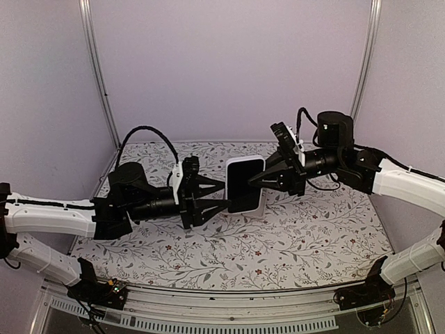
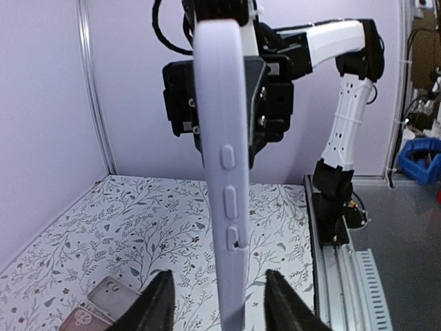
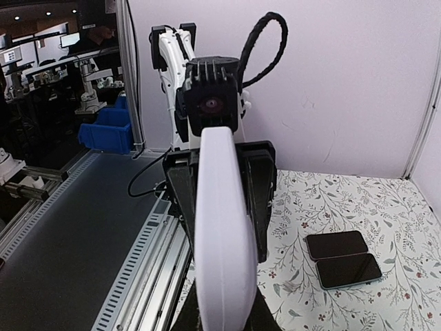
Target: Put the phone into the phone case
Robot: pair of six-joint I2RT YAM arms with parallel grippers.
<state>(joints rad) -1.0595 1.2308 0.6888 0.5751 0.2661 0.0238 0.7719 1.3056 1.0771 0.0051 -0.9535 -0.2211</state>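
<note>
A white tablecloth (image 1: 292,240) printed with small leafy sprigs and flowers covers the table. Plain lavender walls (image 1: 229,69) close it in behind and at both sides, with an aluminium post (image 1: 97,76) in the back left corner and another post (image 1: 365,62) in the back right. A slotted metal rail (image 1: 229,309) runs along the near edge. Two dark-screened phones (image 3: 337,245) lie flat on the cloth, side by side and touching or nearly so. Beyond the table, a blue bin (image 3: 107,131) sits on a dim workbench.
</note>
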